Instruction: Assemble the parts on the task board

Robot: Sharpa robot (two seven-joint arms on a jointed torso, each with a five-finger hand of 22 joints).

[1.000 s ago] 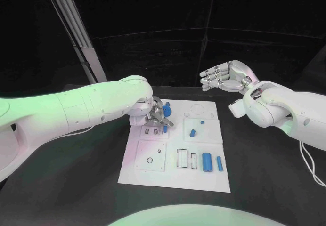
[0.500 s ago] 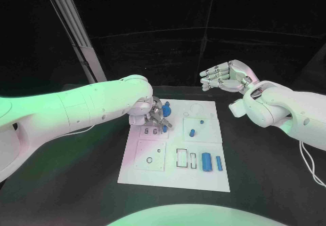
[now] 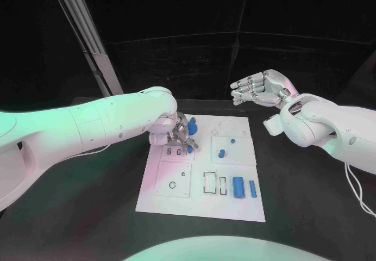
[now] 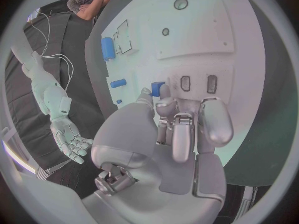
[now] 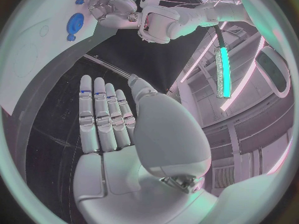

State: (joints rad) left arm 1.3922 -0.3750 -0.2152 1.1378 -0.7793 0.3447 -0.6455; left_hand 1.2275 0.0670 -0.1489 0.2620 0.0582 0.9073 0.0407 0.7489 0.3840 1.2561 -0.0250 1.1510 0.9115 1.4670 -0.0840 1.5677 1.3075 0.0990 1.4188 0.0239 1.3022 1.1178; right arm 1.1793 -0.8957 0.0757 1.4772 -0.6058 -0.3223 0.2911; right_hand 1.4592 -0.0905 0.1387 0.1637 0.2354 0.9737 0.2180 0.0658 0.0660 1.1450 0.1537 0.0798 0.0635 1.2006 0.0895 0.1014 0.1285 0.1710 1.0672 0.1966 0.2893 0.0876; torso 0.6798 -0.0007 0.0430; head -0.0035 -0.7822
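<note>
Blue part (image 4: pixel 157 88) at left hand (image 3: pixel 179 133), long axis upright over task board (image 3: pixel 200 204).
Left fingers (image 4: pixel 210 120) pinch it; right hand (image 3: pixel 260 88) raised, fingers loosely apart, holding nothing.

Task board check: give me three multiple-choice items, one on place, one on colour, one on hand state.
1. Where is the left hand?
A. over the task board's far left corner
B. off the table
C. on the near right corner

2. What colour are the two cylinders lying side by side near the board's near right?
A. red
B. blue
C. yellow

3. How is the right hand?
A. holding a part
B. pressing the task board
C. raised, holding nothing

Answers: 1 A, the head view shows it there. 2 B, both show blue. 3 C, the palm is bare, the fingers apart.
</note>
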